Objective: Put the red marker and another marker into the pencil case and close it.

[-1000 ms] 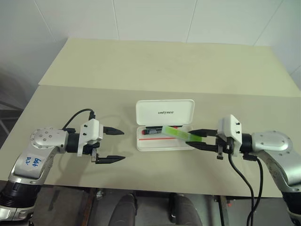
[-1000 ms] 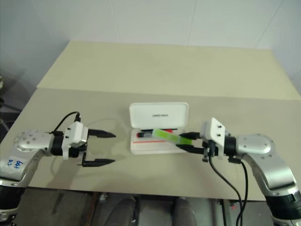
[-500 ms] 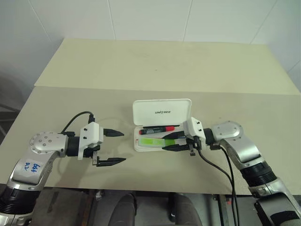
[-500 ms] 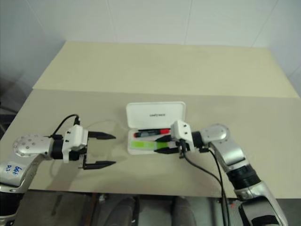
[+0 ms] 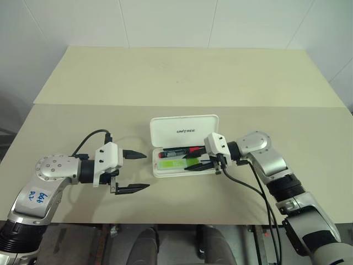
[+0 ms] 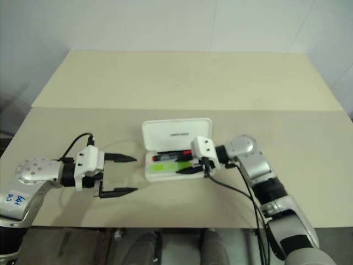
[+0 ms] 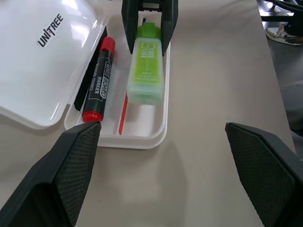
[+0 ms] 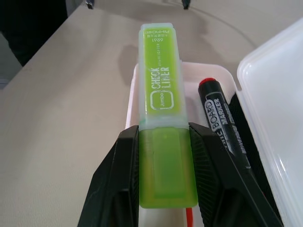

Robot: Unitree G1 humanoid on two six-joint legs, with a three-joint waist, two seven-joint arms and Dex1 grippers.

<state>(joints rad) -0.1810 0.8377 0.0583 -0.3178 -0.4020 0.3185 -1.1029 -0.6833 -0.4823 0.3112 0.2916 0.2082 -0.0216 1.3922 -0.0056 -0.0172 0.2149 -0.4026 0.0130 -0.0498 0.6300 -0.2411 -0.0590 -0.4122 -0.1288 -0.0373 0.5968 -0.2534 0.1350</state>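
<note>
The pencil case (image 5: 159, 172) lies open at mid-table, its white lid (image 5: 185, 131) with the "UNITREE" lettering raised at the back. The red marker (image 7: 98, 80) rests in the tray along the hinge side. My right gripper (image 5: 196, 164) is shut on another marker, the lime-green highlighter (image 8: 161, 104), holding it lengthwise over the tray's front half beside the red marker (image 8: 222, 127). Whether it touches the tray floor I cannot tell. My left gripper (image 5: 144, 171) stands open to the left of the case, empty, its fingers (image 7: 75, 161) wide apart and pointing at it.
The case sits on a beige table (image 5: 66, 127) whose front edge runs just below both arms. A second, lighter board (image 5: 176, 72) extends behind it to the white wall. Black cables (image 5: 248, 190) hang from the right wrist over the table's front edge.
My right gripper has carried the green highlighter leftward and down, from tilted over the case's right end to lengthwise over the tray. The left gripper has stayed put.
</note>
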